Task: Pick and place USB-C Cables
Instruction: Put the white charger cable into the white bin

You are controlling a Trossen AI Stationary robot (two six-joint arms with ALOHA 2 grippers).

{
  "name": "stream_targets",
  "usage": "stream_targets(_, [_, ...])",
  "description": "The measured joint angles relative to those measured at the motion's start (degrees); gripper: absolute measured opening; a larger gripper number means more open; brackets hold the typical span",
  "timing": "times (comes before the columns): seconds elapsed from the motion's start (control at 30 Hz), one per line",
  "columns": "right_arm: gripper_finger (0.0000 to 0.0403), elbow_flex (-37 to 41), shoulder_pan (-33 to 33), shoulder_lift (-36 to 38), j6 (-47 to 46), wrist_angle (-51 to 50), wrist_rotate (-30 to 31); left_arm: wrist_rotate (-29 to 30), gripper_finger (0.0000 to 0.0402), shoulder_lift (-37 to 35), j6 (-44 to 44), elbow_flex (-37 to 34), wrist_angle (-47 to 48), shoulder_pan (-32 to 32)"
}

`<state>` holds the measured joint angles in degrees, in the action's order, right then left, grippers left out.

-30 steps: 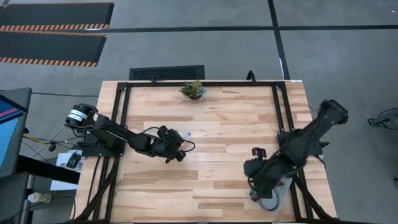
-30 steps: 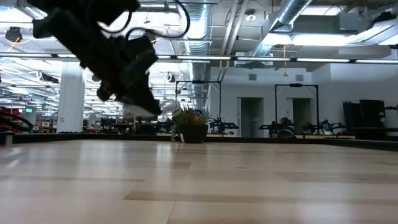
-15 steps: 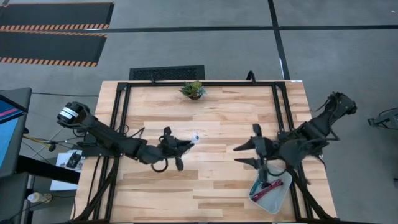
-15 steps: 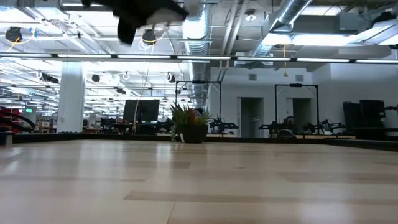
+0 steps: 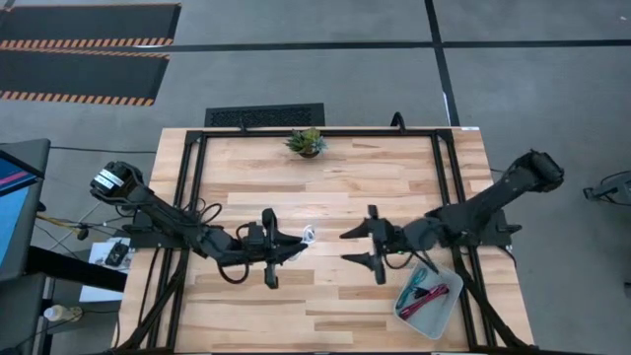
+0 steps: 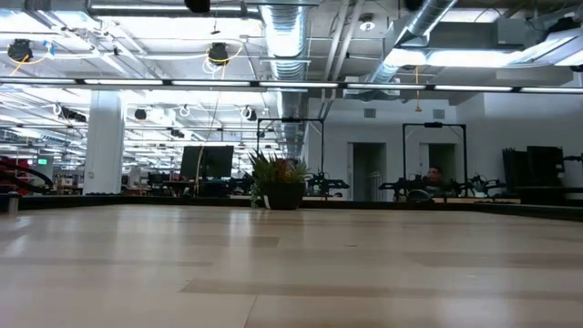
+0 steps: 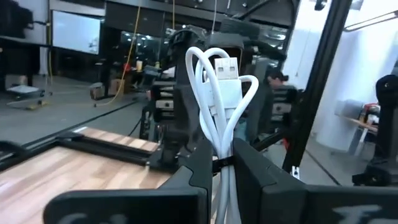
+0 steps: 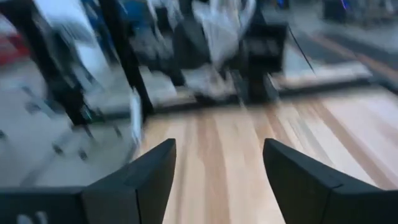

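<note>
Wooden tabletop carries both arms stretched toward its centre. Left gripper is clamped on the white cable, a looped bundle standing upright. Right gripper faces it, fingers spread wide, empty. Maroon cable lies in grey tray near the right edge

No text, label, brand, number or sign can be read in any of the views. The white cable shows a bare metal plug with no marking that can be made out. The monitor at the edge of the high view shows coloured bands but no legible characters, and the screens in the room behind the desk are too small and far off to read.
</note>
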<state>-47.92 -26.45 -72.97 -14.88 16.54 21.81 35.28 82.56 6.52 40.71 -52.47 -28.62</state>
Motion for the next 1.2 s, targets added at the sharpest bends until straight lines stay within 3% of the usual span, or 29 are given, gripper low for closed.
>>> stream_targets(0.1, [0.0270,0.25,2.03,-3.43,3.43,10.94,-3.78,-0.71,0.0015,0.06,-1.97,0.00,-1.05,0.09])
stream_targets(0.23, [0.0271,-1.39,4.29,-7.67,7.81,16.89,-5.44,-2.03,0.0015,0.04,-3.08,0.00,-1.63,0.17])
stream_targets(0.33, [0.0271,-3.15,5.65,-9.63,9.32,17.44,-5.48,-2.05,0.0016,0.04,-3.67,0.00,-1.70,0.17])
stream_targets(0.53, [0.0271,-7.61,8.41,-14.28,9.43,19.21,-12.35,-2.03,0.0016,0.04,-4.81,0.00,-1.52,0.46])
stream_targets(0.87, [0.0268,-12.72,9.85,-17.33,13.47,19.18,-13.05,-1.93,0.0017,0.04,-4.85,0.00,-1.11,0.47])
stream_targets(1.03, [0.0227,-12.76,9.85,-17.33,13.45,19.08,-12.99,-1.55,0.0017,0.04,-4.85,0.00,-1.11,0.48])
stream_targets(1.2, [0.0140,-12.76,10.20,-17.33,13.42,18.79,-12.94,-1.37,0.0017,0.04,-4.85,0.00,-1.31,0.46])
